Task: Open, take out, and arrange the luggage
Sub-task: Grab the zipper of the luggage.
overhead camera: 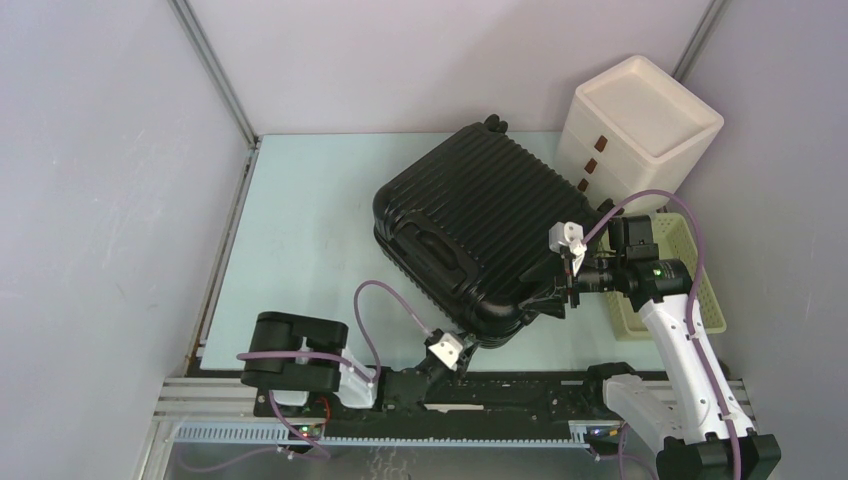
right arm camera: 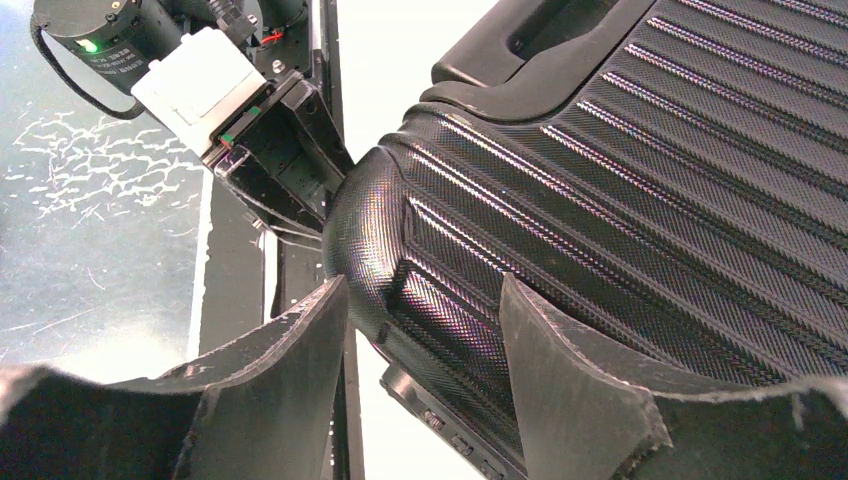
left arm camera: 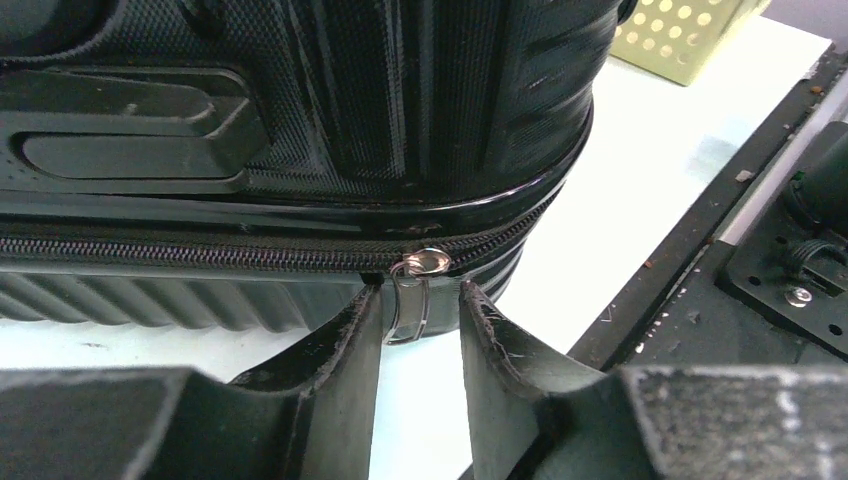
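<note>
**Left gripper at the zipper pull, case zipped shut**

I see the large black ribbed hard-shell suitcase (overhead camera: 470, 225) lying flat on the pale blue table (overhead camera: 300, 250). It sits skewed, its far corner just beside the white three-drawer box (overhead camera: 640, 120).

The left gripper (left arm camera: 421, 290) is at the case's near corner with jaws narrow. The small silver zipper pull (left arm camera: 408, 305) hangs between the fingers, with a gap on its right side, so it isn't clamped.

The right gripper (overhead camera: 548, 298) is at the case's right edge, near the pale yellow slatted basket (overhead camera: 700, 290), with jaws wide. They straddle the shell corner and I see no grip on it.
</note>
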Tool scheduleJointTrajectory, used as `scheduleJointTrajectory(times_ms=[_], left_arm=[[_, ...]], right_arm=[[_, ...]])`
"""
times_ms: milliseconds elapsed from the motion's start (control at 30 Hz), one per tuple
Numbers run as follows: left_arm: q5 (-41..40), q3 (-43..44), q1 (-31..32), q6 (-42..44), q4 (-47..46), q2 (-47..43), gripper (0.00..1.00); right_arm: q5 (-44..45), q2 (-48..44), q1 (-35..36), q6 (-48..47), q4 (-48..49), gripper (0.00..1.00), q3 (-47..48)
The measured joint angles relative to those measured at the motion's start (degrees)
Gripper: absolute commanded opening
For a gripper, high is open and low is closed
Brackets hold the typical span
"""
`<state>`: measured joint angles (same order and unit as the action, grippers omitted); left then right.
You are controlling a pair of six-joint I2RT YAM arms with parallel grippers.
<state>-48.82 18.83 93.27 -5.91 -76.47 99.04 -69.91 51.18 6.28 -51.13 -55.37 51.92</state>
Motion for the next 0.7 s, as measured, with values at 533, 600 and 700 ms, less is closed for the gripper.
scheduleJointTrajectory(times_ms=[533,600,700], left_arm=[[-1.55,0.44,0.33,2.49,-0.13,0.5,0.0],[-1.57,0.44,0.33,2.49,-0.13,0.5,0.0],[-1.62,0.33,0.37,2.45,-0.2,0.5,0.0]], right_arm=[[0.04,0.28,0.09,-0.07,0.04,0.66,0.0],[0.02,0.33,0.09,-0.09,0.04,0.66,0.0],[0.02,0.33,0.11,-0.22,0.04,0.67,0.0]])
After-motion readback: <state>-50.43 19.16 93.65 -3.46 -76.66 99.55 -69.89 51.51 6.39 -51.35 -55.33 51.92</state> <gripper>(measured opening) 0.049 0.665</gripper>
